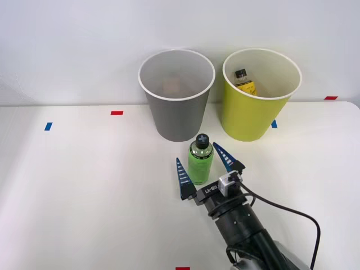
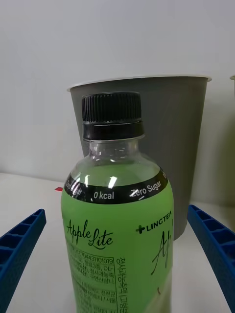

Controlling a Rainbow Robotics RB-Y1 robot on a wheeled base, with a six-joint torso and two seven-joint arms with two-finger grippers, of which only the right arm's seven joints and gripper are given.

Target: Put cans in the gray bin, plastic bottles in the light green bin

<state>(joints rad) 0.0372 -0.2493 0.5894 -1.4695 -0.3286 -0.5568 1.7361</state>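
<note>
A translucent green plastic bottle with a black cap stands upright on the white table, just in front of the gray bin. My right gripper is open, one blue finger on each side of the bottle, with a gap to it on both sides. The wrist view has the same green bottle close up between the fingers, the gray bin right behind it. To the right stands the light green bin; a yellow-labelled bottle lies inside it. Something brownish sits deep in the gray bin; I cannot tell what.
Red tape marks and blue tape marks lie on the white table. A white wall rises behind the bins. A black cable runs along my arm. The table's left half is open room.
</note>
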